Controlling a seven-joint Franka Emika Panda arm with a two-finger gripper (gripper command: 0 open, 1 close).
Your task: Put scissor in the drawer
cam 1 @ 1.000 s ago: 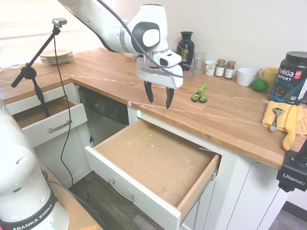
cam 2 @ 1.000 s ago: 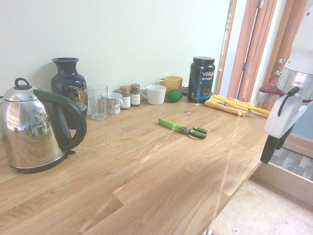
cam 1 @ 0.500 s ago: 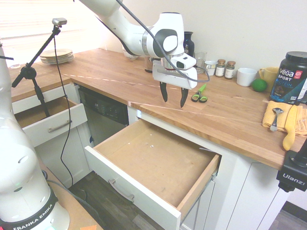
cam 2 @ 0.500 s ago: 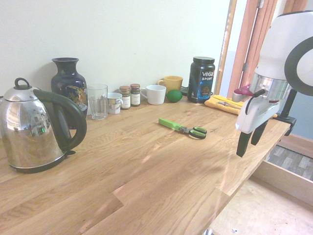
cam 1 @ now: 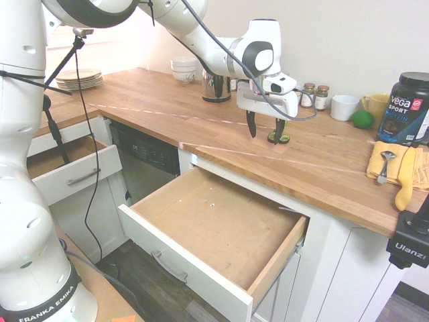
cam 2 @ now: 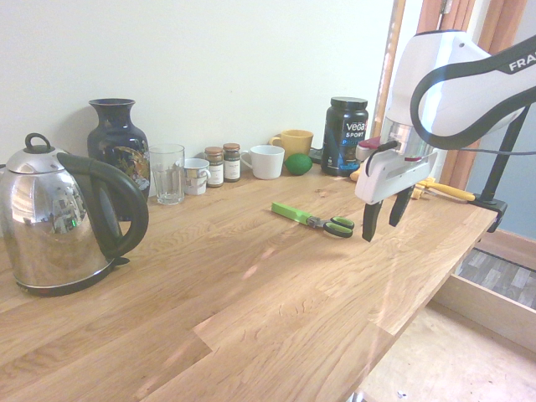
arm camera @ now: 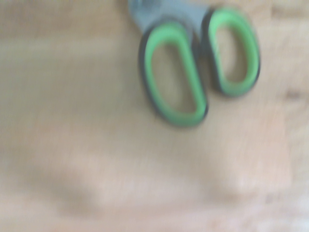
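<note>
The wooden countertop (cam 1: 322, 161) carries everything here, and below its front edge the drawer (cam 1: 214, 228) stands pulled out, its light-wood bottom bare. A second, narrower drawer (cam 1: 74, 168) is open further along the cabinets. The white arm (cam 1: 27, 295) bears "FRANKA EMIKA" on its base ring, and "FRA" shows on its curved link in the second exterior view. One steel kettle (cam 2: 59, 222) with a black handle sits nearest that camera. One dark vase (cam 2: 117, 142) stands by the wall. One black tub (cam 1: 407, 107) reads "Vega SPORT". A yellow cloth (cam 1: 395, 164) holds one spoon (cam 1: 385, 164). There are two mugs, one white (cam 2: 266, 161) and one yellow (cam 2: 293, 142), one clear glass (cam 2: 167, 173), one small printed cup (cam 2: 196, 176), two spice jars (cam 2: 224, 164) whose labels are too small to read, and one green ball (cam 2: 298, 163). The gripper (cam 2: 381, 219) points down with its fingers spread wide and empty, just beside the looped handles of the scissor (cam 2: 322, 221), which lies flat on the counter. The wrist view shows those two green loops (arm camera: 198, 72), blurred.
</note>
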